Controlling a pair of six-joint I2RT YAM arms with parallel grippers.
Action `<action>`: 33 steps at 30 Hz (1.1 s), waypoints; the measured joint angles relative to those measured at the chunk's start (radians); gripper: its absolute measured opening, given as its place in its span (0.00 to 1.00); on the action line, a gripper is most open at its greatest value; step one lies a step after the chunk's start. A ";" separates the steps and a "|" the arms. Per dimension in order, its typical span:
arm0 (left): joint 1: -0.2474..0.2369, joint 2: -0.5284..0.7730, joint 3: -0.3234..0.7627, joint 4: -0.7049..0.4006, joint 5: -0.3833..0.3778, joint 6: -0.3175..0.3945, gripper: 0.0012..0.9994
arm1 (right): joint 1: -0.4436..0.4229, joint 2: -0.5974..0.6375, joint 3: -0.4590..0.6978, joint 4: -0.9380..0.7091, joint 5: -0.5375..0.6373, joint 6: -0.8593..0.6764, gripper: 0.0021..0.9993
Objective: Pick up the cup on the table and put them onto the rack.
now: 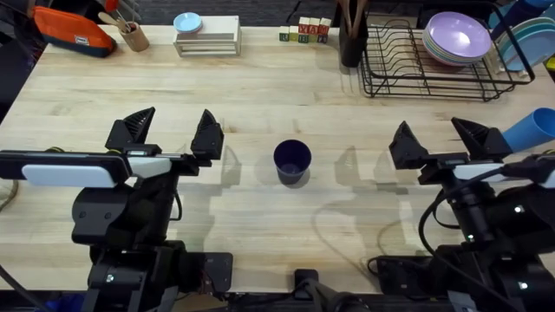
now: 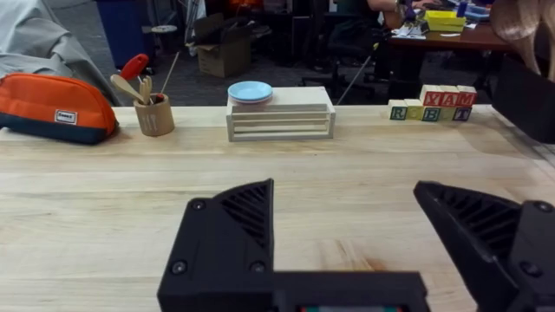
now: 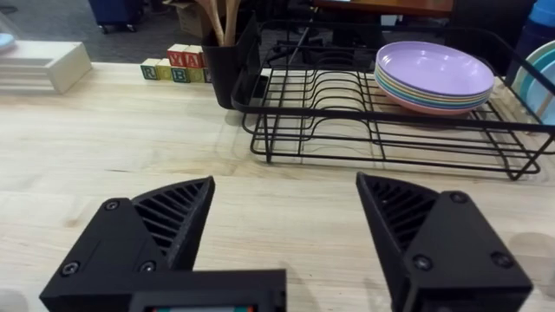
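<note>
So our two claws sit low in the overhead frame, both spread wide and holding nothing: left claw [image 1: 173, 130] at centre-left, right claw [image 1: 440, 137] at centre-right. The dark blue cup [image 1: 292, 161] stands upright on the desk [image 1: 260, 87] right between them, mouth up, so no long axis to line up with. We'd call it slightly nearer the left claw, but the rack [image 1: 408, 65] is upper right, so the right arm looks handier. Farther back, the letter blocks [image 2: 433, 103] read XAM over RCBT, as best we can tell
</note>
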 joint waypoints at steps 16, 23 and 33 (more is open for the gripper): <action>0.000 0.000 0.000 -0.001 0.007 0.000 0.99 | 0.000 0.000 0.005 -0.027 0.000 0.000 0.99; 0.000 0.005 0.047 -0.160 0.012 0.000 0.99 | 0.001 0.001 0.094 -0.234 -0.022 -0.005 0.99; 0.000 0.296 0.443 -0.420 0.021 0.000 0.99 | 0.001 0.307 0.471 -0.492 -0.042 -0.027 0.99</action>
